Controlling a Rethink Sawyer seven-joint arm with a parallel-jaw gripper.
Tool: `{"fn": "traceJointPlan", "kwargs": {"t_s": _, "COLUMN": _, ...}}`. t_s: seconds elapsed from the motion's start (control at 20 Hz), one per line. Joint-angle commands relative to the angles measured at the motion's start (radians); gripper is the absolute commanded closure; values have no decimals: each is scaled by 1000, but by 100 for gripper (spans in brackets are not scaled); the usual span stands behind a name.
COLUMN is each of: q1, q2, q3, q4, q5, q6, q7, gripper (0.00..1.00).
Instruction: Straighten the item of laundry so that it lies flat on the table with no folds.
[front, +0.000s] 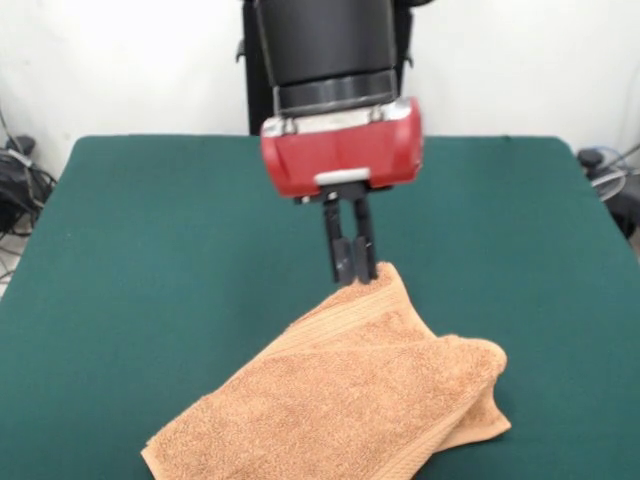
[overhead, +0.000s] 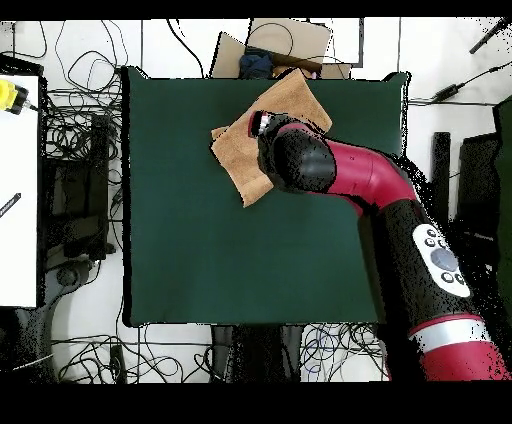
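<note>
Dark green felt covers the table (front: 150, 250), which is backed by a white wall in the front view and ringed by loose cables in the overhead view; the towel (front: 340, 400) is seen lying in a doubled, slanting heap toward the table's edge nearest the front camera, well away from the table's middle. Two layers at least can be made out, one flap being folded over another at the right side of the front view; a woven border band is visible near the raised corner. The gripper (front: 352, 268) is held tilted above that corner, its two black fingers (front: 340, 250) drawn narrow and nearly together, with nothing pinched between the tips; the towel rests on the table. In the overhead view the gripper itself is hidden beneath the arm's wrist, and only the towel's ends are shown on either side of it.

The step in hand is judged to be a move of the closed, empty gripper high above the towel; flattening is far from done. A grasp, a lift and a steady pull away from the heap would be called for next, so that the upper layer is peeled back; slipping of a thin pinch would then be the chief risk.
</note>
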Motion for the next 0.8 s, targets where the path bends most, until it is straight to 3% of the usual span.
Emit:
{"fn": "traceJointPlan", "kwargs": {"t_s": 0.05, "q1": 15, "q2": 45, "q3": 59, "q4": 112, "q5": 20, "q6": 44, "q7": 79, "gripper": 100}}
{"fn": "traceJointPlan", "kwargs": {"t_s": 0.55, "q1": 49, "q2": 7, "q3": 32, "q4": 79, "q5": 36, "q6": 122, "q7": 85, "gripper": 100}}
{"fn": "traceJointPlan", "kwargs": {"t_s": 0.8, "q1": 58, "q2": 47, "q3": 19, "q4": 37, "q5": 32, "q6": 136, "q7": 69, "gripper": 100}}
